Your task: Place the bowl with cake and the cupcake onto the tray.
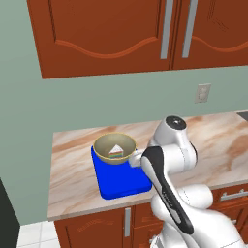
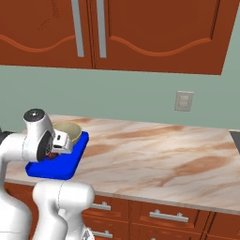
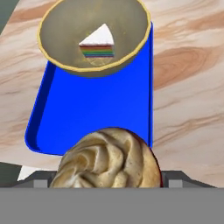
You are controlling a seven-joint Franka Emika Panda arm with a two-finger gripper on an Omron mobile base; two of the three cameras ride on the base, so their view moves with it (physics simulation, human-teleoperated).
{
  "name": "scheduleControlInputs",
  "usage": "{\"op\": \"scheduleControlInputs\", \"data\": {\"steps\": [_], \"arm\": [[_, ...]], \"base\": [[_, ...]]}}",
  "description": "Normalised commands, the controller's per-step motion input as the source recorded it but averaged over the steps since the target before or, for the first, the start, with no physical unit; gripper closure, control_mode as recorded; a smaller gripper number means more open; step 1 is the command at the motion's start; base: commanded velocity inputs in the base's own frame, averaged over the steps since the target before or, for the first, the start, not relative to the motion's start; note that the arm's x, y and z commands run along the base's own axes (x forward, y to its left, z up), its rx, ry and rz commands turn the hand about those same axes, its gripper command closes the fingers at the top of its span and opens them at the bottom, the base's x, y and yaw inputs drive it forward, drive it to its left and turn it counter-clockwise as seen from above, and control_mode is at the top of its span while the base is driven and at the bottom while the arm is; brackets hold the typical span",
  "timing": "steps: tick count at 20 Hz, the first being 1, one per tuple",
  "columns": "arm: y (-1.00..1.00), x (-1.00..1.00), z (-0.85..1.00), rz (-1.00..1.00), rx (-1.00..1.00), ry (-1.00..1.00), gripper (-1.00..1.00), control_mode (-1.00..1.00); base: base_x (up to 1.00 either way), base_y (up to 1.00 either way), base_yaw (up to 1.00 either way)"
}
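The cupcake sits nearest the hand camera, at six o'clock, pinched between the wide-spread fingers of the gripper above the blue tray. At twelve o'clock the bowl, holding the cake, rests on the tray's far end.

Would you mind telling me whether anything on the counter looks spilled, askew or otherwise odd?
Nothing stands out. The bowl sits upright on the far end of the blue tray with the cake slice inside it. The cupcake is intact, close to the hand camera. No spills show on the counter.
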Motion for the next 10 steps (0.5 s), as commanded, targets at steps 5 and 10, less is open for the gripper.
{"op": "scheduleControlInputs", "data": {"steps": [5,10], "arm": [[0.16,0.0,-0.3,0.0,0.04,0.04,1.0,-1.0],[0.2,0.03,-0.33,0.0,0.0,0.1,1.0,-1.0]], "base": [[0.0,0.0,0.0],[0.0,0.0,0.0]]}}
